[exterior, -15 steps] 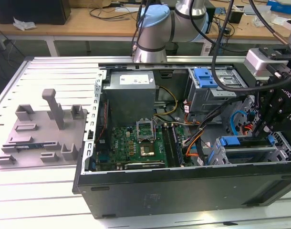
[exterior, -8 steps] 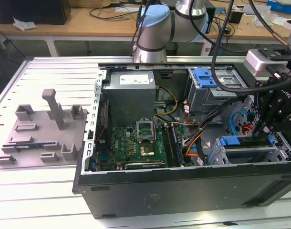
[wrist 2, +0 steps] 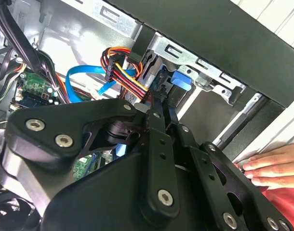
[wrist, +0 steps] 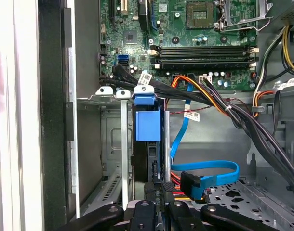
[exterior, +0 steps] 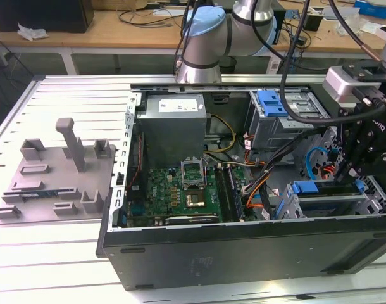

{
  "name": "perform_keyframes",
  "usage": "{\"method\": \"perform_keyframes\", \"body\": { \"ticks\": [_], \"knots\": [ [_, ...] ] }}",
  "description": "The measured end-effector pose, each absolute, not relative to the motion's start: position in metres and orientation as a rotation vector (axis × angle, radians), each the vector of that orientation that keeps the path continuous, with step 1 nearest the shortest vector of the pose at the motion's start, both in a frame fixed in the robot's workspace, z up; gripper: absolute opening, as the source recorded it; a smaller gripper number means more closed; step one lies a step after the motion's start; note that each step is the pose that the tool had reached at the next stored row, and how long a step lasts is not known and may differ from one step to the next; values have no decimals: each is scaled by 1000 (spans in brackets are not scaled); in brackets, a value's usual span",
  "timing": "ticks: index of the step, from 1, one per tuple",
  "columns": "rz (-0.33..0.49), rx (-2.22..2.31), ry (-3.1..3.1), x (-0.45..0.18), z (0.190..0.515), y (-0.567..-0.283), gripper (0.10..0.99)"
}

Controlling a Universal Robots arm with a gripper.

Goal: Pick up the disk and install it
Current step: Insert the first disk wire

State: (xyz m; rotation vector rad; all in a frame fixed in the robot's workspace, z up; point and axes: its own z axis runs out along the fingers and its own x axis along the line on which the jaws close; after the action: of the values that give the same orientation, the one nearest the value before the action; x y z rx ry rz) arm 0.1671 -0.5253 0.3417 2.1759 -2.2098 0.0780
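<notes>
The disk [exterior: 305, 187] stands edge-on in the lower drive cage [exterior: 288, 209] at the front of the open computer case, on the exterior view's right. Its blue front [wrist: 148, 124] sits between the cage's metal rails, and its dark body runs back toward my fingers. My gripper [exterior: 361, 183] reaches down into the case at the disk's rear end. In both wrist views the black fingers [wrist: 152, 208] lie close together, in line with the slab. The gripper [wrist 2: 161, 103] looks shut on the disk's rear edge, a short way from the blue front [wrist 2: 180, 79].
A blue bracket [exterior: 272, 101] tops the grey upper drive cage. A blue ribbon cable [wrist: 205, 168] and an orange-red wire bundle [wrist 2: 127, 77] run close beside the cage. The motherboard [exterior: 193, 190] and power supply [exterior: 174, 120] lie further in. A person's hand [wrist 2: 272, 166] rests outside the case wall. A grey fixture [exterior: 60, 171] sits on the table.
</notes>
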Motion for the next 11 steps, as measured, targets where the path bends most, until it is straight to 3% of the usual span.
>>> {"method": "perform_keyframes", "body": {
  "ticks": [11],
  "knots": [
    [78,2176,-2210,167,340,-525,169]
  ]
}}
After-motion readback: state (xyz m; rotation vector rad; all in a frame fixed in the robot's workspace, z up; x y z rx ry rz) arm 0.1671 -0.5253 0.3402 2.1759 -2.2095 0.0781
